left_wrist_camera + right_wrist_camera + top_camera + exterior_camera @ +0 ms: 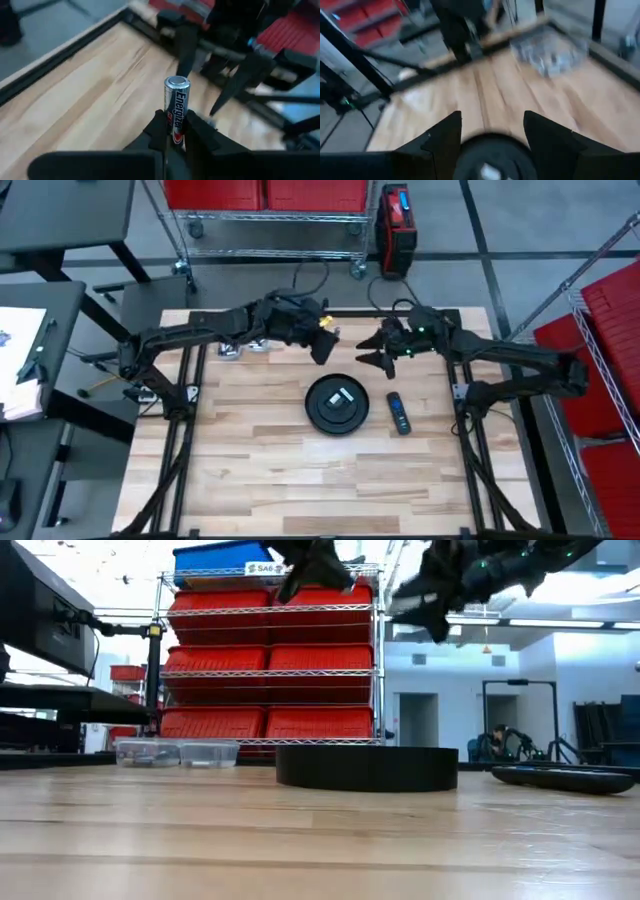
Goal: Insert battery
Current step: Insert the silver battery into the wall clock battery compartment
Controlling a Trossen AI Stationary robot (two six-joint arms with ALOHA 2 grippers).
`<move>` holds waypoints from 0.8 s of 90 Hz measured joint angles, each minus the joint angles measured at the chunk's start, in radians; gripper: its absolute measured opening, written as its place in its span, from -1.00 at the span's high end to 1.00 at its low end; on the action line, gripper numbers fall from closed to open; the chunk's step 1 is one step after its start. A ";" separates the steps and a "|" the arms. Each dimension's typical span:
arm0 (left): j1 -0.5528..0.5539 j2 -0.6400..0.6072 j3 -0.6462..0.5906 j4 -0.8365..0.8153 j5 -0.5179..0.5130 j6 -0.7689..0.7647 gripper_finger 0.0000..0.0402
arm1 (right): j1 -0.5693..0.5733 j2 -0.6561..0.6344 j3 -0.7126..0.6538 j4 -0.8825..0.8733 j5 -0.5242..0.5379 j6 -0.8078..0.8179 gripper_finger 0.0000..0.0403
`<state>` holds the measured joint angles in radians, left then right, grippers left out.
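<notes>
1. Two tools in view, both raised above the far half of the worktop [250, 480]: left tool [175, 131] and right tool [492, 132].
2. Left tool: clenched on the battery [176, 110], gripped at its lower half, its silver end cap facing up toward the wrist camera. Long axis stands across the fingers.
3. Battery, appearance: cylindrical cell, silver and black wrap with a red band, printed brand name running lengthwise; upper half clear of the fingers.
4. Right tool: released, fingers spread wide, holding nothing; hovers just beyond the round black device [336, 402].
5. Key relation: the device lies on the worktop below and nearer the front than the left tool, slightly toward the right arm's side. Its pale centre panel [341, 397] is likely the battery bay. The right tool is the nearer of the two.
6. Also present: dark remote [398, 413] just beside the device; clear containers [177, 751] at the far edge.
</notes>
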<state>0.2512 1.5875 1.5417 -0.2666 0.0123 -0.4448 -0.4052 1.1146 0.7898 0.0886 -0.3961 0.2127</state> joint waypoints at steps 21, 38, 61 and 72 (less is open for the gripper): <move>-0.023 -0.005 0.000 0.094 0.041 -0.007 0.91 | 0.010 -0.049 0.058 0.147 0.001 0.008 -0.02; -0.023 -0.005 -0.002 0.263 0.058 -0.009 0.91 | 0.011 -0.057 0.124 0.110 0.004 0.014 -0.02; -0.023 -0.006 -0.001 0.440 0.058 0.015 0.91 | 0.011 -0.051 0.141 0.087 0.004 0.158 -0.02; -0.026 0.003 -0.002 0.434 0.067 0.013 0.91 | 0.029 -0.028 0.142 0.116 0.001 0.190 0.02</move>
<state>0.2256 1.5909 1.5402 0.1679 0.0792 -0.4315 -0.3759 1.0870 0.9314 0.2045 -0.3955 0.4029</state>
